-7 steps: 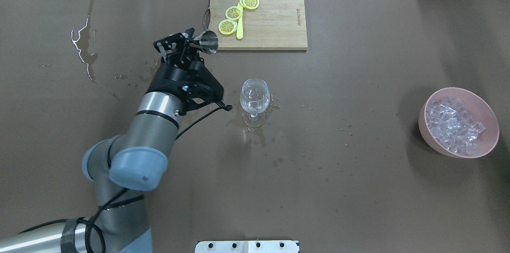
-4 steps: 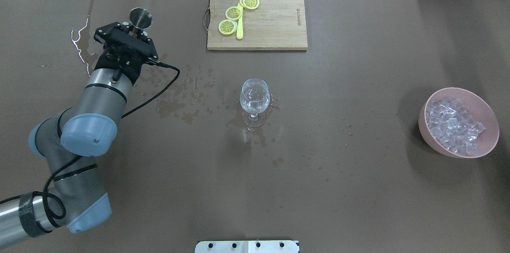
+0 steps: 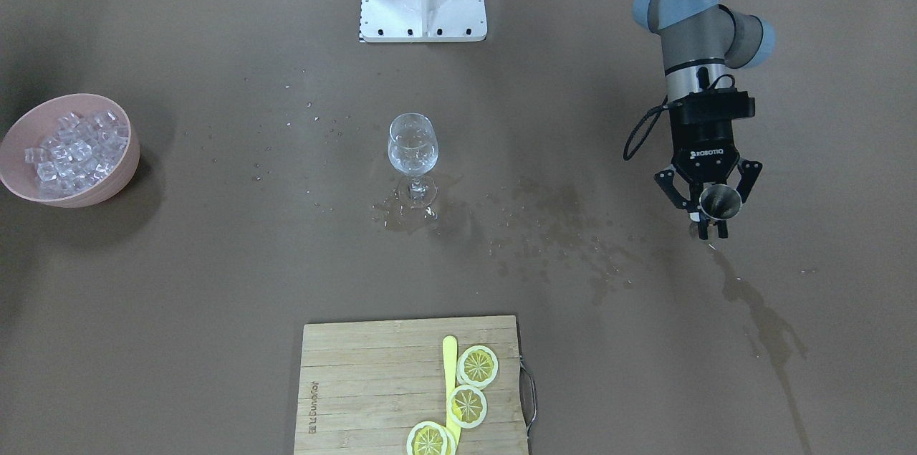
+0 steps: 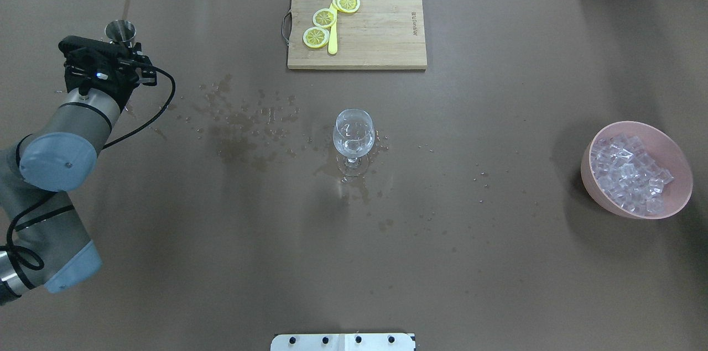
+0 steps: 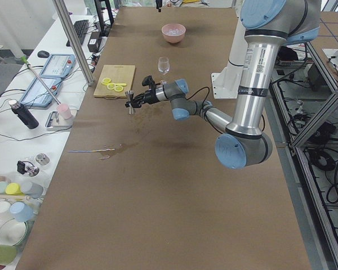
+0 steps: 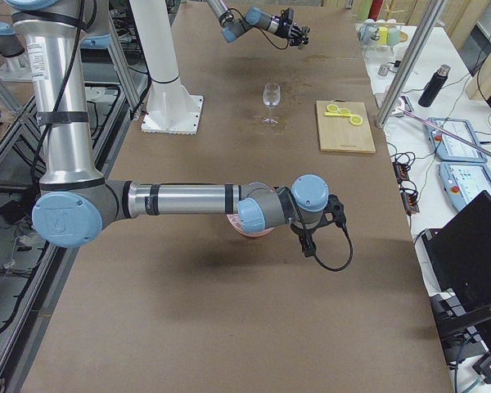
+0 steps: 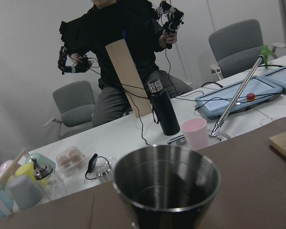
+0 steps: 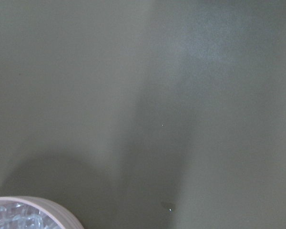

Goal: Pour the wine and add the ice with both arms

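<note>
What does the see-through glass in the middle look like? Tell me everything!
The clear stemmed wine glass stands upright on its round foot near the middle of the brown table. It has a rounded bowl and a short stem. A wet patch spreads around its foot. Nothing else touches it. Any liquid inside is too faint to tell.

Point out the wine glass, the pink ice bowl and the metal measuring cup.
wine glass point(image 4: 354, 132), overhead view, on its bowl.
pink ice bowl point(image 4: 600, 196), overhead view, on its outer wall.
metal measuring cup point(image 3: 720, 203), front-facing view, on its open mouth.
</note>
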Robot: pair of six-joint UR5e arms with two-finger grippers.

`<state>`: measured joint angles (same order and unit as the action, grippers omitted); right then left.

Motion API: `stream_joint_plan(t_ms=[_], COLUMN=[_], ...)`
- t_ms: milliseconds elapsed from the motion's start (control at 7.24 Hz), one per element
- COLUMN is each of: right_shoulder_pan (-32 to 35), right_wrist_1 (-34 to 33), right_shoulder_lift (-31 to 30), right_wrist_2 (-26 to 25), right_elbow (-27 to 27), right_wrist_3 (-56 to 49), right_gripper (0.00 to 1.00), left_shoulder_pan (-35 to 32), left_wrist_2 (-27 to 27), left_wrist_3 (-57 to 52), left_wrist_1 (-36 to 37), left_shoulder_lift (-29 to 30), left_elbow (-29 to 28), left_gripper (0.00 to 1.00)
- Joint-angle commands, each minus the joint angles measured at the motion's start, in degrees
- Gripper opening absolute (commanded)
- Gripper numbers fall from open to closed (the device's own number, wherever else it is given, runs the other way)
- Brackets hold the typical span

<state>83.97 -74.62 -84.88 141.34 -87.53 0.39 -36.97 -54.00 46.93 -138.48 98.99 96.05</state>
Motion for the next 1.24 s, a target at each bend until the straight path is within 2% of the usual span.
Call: stream_joint_plan(t_ms=[0,138,276,414,552,690,967,1105], right_shoulder_pan=[-1.95,-3.44,-4.07,-4.86,-5.39,-5.39,-5.39,-5.74], right_wrist_1=[0.0,0.09,1.83,4.8,6.92,7.12,7.12,7.12], right_shoulder_lift=[2.51,3.04,3.57,3.49,3.4,3.23,3.05,2.7], right_wrist_2=[-1.59,-4.03,-5.28,-5.29,-5.37,-5.38,-5.29,-5.29], right_elbow=[-0.19,-0.36,-0.62,-0.71,-0.63,-0.63,-0.71,-0.63], right_wrist_3=[0.05,0.14,1.79,5.46,7.68,7.79,7.79,7.87], right_gripper=[1.0,1.0,1.0,1.0,1.0,1.0,1.0,1.0], left_shoulder_pan=[-6.67,-8.97,-10.21,-12.92,-14.69,-14.79,-14.62,-14.36], left_wrist_2=[-10.88,-16.95,-19.19,-26.96,-29.99,-29.15,-23.01,-22.64], left_wrist_3=[8.9,9.31,9.14,8.88,7.57,5.82,5.01,5.1], left_wrist_1=[-0.83,-2.31,-15.55,-30.56,-31.93,-32.29,-32.91,-32.91], left_shoulder_lift=[-0.81,-1.51,-2.82,-2.66,-3.62,-5.11,-7.92,-7.93], left_elbow=[-3.65,-6.28,-14.05,-22.22,-22.57,-22.31,-22.74,-23.01], left_gripper=[0.0,0.0,0.0,0.0,0.0,0.0,0.0,0.0])
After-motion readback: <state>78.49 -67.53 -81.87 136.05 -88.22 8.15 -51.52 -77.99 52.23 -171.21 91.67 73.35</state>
